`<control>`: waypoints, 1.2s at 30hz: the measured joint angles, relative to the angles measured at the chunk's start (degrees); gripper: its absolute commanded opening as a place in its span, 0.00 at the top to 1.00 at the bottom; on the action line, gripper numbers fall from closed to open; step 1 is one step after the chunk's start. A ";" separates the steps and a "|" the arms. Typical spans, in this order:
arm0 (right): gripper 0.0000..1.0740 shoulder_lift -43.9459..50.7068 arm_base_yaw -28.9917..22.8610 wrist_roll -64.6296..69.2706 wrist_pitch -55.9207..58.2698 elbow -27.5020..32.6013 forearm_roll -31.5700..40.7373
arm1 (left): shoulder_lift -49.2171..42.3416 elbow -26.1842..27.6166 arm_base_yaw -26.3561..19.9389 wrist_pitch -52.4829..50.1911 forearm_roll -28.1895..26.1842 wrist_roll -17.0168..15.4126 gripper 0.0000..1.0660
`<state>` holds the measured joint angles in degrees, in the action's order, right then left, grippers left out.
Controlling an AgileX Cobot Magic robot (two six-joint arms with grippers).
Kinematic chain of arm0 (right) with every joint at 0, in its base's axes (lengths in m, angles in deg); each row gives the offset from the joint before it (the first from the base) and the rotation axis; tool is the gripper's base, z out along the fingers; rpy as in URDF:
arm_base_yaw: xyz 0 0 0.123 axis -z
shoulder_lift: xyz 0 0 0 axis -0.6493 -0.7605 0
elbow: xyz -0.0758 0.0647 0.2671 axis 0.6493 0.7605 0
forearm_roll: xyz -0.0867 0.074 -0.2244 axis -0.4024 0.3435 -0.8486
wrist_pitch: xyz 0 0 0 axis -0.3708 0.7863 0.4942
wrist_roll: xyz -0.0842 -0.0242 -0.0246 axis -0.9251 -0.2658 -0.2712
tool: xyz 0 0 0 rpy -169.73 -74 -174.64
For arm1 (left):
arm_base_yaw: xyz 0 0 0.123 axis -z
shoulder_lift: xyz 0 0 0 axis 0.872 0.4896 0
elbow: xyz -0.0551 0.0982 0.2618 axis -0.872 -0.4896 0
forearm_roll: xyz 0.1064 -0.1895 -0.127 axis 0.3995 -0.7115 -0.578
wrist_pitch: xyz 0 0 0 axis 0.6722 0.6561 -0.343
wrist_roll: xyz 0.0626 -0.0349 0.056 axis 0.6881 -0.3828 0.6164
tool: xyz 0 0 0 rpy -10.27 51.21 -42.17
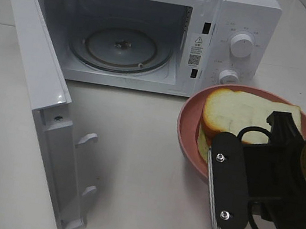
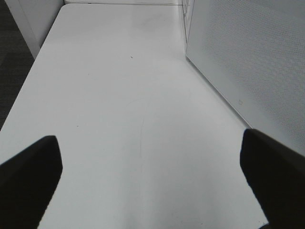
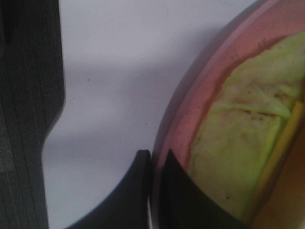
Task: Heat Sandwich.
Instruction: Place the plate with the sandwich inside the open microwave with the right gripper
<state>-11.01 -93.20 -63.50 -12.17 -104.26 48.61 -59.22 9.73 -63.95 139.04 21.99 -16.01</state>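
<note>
The sandwich lies flat in a round pink plate held above the surface by my right gripper, just in front of the microwave's control panel, right of its open cavity. Its top is a square slice of white bread with a tan crust. A pale yellow-green filling pokes out from under the bread and rests on the plate's inner slope, close to the rim. The near right part of the sandwich is hidden.
</note>
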 measured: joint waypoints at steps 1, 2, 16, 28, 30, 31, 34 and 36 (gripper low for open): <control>1.00 0.00 0.00 0.11 -0.46 0.00 0.17 | 0.00 0.00 0.00 0.00 0.00 0.00 0.10; 1.00 0.00 0.00 0.17 -0.86 0.00 0.40 | 0.00 0.00 0.00 0.00 0.00 0.00 0.10; 1.00 0.00 0.00 -16.67 -3.61 0.06 2.29 | 0.00 0.00 0.00 0.00 0.00 0.00 0.10; 1.00 0.00 0.00 -29.62 -5.90 0.06 5.04 | 0.00 0.00 0.00 0.00 0.00 0.00 0.10; 1.00 0.00 0.23 -32.83 -5.90 0.06 6.82 | 0.00 0.00 0.00 0.00 0.00 0.00 0.10; 1.00 0.00 0.23 -32.83 -5.90 0.06 6.82 | 0.00 0.00 0.00 0.00 0.00 0.00 0.10; 1.00 -0.11 3.44 -37.76 -6.36 0.06 9.51 | 0.00 0.00 0.00 0.00 0.00 0.00 0.10; 1.00 -0.23 4.76 -39.02 -6.59 0.06 9.91 | 0.00 0.00 0.00 0.00 0.00 0.00 0.10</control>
<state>-11.23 -88.44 -102.52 -18.76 -104.20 58.52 -59.22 9.73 -63.95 139.04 21.99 -16.01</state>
